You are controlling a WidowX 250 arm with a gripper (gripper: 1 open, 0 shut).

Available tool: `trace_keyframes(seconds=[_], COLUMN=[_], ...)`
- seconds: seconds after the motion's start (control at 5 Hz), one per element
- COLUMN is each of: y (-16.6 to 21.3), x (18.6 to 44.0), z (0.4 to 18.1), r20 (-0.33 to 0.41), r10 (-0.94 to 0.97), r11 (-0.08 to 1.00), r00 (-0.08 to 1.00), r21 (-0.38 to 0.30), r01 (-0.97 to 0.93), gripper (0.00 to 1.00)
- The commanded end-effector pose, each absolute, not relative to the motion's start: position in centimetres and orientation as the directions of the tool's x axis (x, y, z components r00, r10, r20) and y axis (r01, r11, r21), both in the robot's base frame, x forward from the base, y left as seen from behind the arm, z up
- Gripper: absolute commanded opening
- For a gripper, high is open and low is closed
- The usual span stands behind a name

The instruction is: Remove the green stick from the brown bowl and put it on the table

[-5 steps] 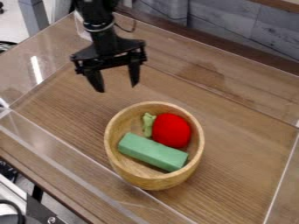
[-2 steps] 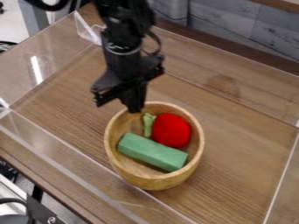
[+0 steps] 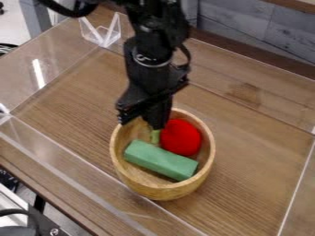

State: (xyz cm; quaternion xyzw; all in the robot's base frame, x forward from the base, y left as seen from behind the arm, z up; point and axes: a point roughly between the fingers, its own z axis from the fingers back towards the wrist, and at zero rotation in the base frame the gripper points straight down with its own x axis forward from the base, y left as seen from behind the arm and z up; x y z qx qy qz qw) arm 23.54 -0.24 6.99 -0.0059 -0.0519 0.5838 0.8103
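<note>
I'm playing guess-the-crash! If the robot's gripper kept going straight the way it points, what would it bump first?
Probably the strawberry's leafy green top in the bowl, since the gripper points down there. From this one view I can't be sure how deep it is.

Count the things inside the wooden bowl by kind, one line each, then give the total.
Green stick: 1
Red strawberry toy: 1
Total in the brown bowl: 2
</note>
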Motion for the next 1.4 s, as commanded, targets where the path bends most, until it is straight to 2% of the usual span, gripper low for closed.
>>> trace_keyframes(seconds=[0.0,0.6,1.0,1.2], y=[-1.3,-2.5,-3.2,-3.1], x=[23.4,22.4,20.3,20.3], z=[7.7,8.2,8.6,7.9], r20=[0.063,-0.001,-0.037,-0.046], r10=[0.959,0.977,0.992,0.989], r11=[0.282,0.212,0.119,0.136], r00=[0.277,0.212,0.121,0.138], r21=[-0.082,-0.05,-0.046,-0.045], r01=[-0.956,-0.976,-0.992,-0.99], gripper=[1.0,1.0,1.0,1.0])
